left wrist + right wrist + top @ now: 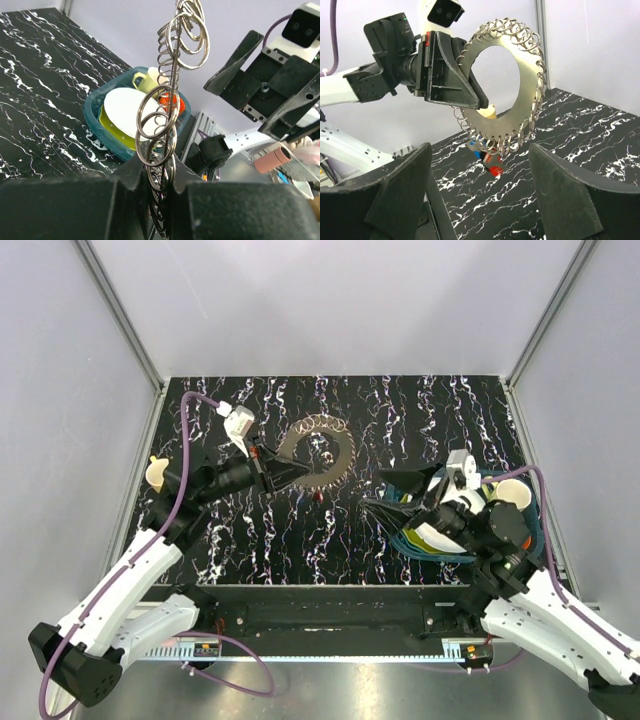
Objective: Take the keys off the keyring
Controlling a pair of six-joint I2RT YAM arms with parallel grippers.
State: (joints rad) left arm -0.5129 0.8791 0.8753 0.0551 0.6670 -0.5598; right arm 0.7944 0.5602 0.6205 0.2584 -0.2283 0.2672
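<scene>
Matte black wedge-shaped fingers of right gripper (480,150) fill the foreground of its wrist view, spread wide, holding nothing, aimed at keyring (520,117).

Keyring: flat annular plate of brushed silvery-brown metal. The rim is fringed all round with small overlapping wire split rings. Held upright, raised above table (420,410) (black, white marble veining).

Left gripper (476,102): fingers pressed together on the plate's rim, pinching it edge-on.

Keys (487,160): two, tiny. One glossy red plastic head, one blue, hanging together at the lowest rim.

Teal tub (95,107) beside right arm holds white plate (125,112) and yellow cup (145,80).
</scene>
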